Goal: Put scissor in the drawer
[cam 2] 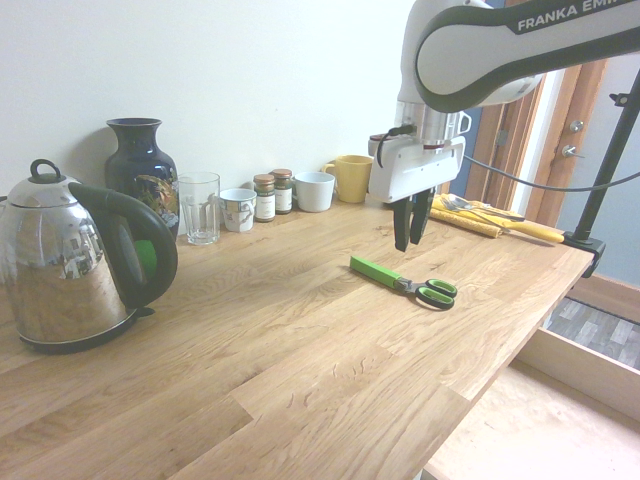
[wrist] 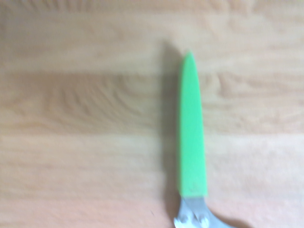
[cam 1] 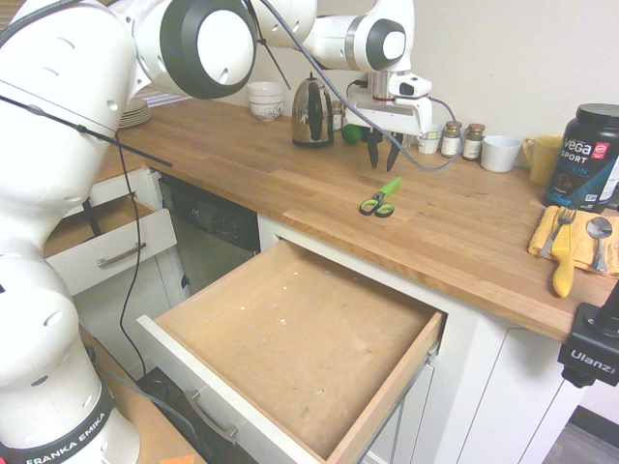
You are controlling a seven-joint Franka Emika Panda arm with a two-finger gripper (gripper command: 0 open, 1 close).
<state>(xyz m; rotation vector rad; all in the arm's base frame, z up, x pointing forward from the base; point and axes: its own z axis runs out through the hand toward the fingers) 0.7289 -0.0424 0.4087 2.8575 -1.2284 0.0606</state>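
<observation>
The scissor [cam 1: 380, 200] lies flat on the wooden counter, its green blade cover pointing toward the back wall and its handle loops toward the counter's front edge. The second exterior view shows the scissor [cam 2: 405, 283] on the counter, and the wrist view shows its green cover [wrist: 191, 128] from close by. My gripper [cam 1: 382, 162] hangs a little above the counter just behind the blade tip, fingers pointing down and slightly apart, holding nothing. From the other side the gripper [cam 2: 410, 240] also shows a narrow gap. The drawer [cam 1: 290, 338] stands pulled out below the counter, its brown bottom bare.
A steel kettle [cam 1: 312, 111], spice jars [cam 1: 452, 138], a white cup [cam 1: 500, 153] and a yellow mug [cam 1: 540, 155] line the back wall. A black tub [cam 1: 585, 155] and a yellow cloth with cutlery [cam 1: 571, 242] sit at the right. A smaller drawer [cam 1: 106, 242] stands open at the left.
</observation>
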